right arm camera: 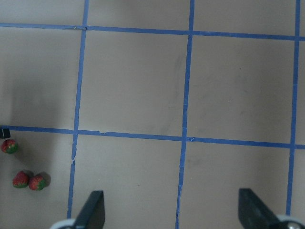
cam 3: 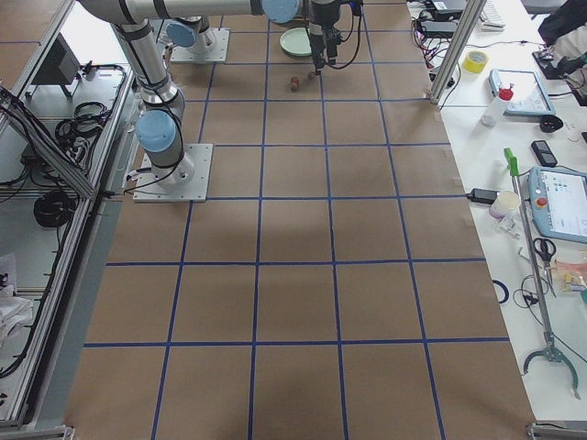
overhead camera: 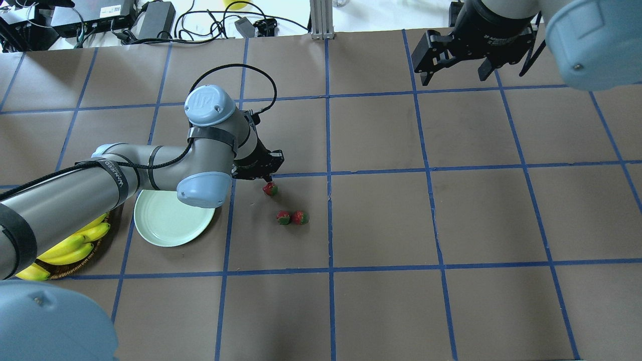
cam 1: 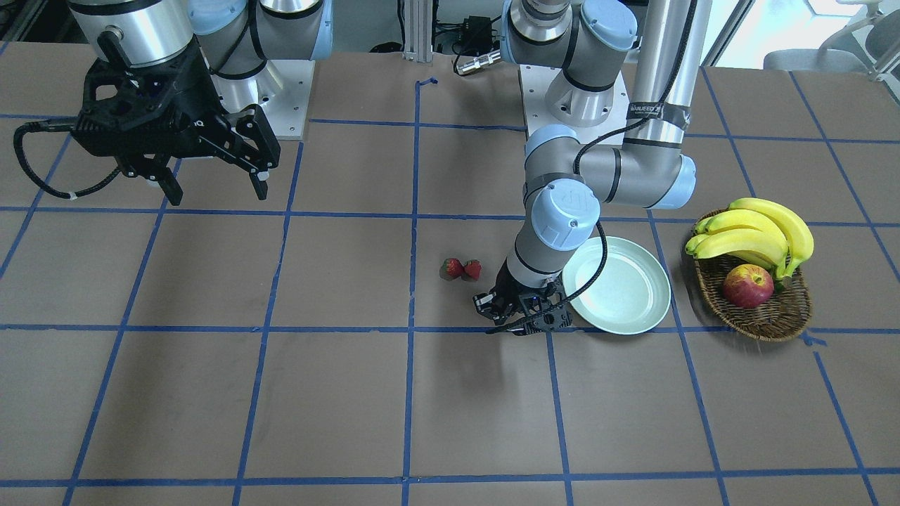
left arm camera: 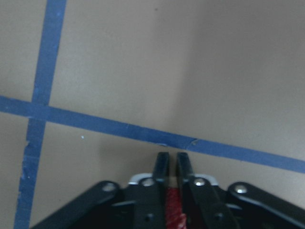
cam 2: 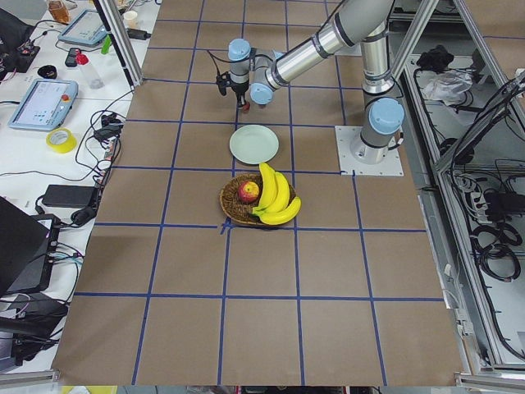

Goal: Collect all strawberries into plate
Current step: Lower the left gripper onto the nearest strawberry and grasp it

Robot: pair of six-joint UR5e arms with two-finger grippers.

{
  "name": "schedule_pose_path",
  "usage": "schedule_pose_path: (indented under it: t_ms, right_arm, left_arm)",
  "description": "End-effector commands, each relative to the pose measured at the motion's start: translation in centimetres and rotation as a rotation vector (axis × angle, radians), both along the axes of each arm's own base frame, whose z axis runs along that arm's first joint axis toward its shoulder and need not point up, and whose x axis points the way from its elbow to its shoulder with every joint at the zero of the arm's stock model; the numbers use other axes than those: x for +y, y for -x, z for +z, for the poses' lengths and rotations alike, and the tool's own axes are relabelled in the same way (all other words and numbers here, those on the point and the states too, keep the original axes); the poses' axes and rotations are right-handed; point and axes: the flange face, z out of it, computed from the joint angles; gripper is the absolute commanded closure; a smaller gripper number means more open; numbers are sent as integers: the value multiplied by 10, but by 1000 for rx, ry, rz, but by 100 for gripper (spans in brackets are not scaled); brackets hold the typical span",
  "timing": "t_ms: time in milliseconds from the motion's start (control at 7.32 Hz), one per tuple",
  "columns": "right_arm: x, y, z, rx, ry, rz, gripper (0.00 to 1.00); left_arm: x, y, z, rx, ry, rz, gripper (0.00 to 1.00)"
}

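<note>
My left gripper points down at the table just right of the pale mint plate. In the left wrist view its fingers stand almost together with a strip of red visible between them. That red is one strawberry, showing at the fingertips in the overhead view. I cannot tell whether it is off the table. Two more strawberries lie side by side, touching, a little nearer the robot. The plate holds nothing. My right gripper hangs open and bare, high and far from the fruit.
A brown wicker basket with bananas and a red-yellow apple sits beyond the plate on my left. Blue tape lines grid the brown table. Both arm bases stand at the robot's edge.
</note>
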Motion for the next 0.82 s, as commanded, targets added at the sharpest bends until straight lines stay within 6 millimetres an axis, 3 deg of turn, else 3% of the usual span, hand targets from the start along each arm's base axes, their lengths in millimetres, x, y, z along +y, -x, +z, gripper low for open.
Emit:
schedule_pose_path:
  t_ms: [0,137,683]
  right_arm:
    - [0,-1,-2,-4,-5,0,0]
    - [0,-2,-2,-4,-5,3,0]
    - [0,-2,-5,-4,-9,3,0]
  left_arm:
    - [-20,1,27,-7,16,-21,97]
    - [-26,2,37,-10,-23,-18,1]
    - [7,1,-3,-23,-165,-11,0]
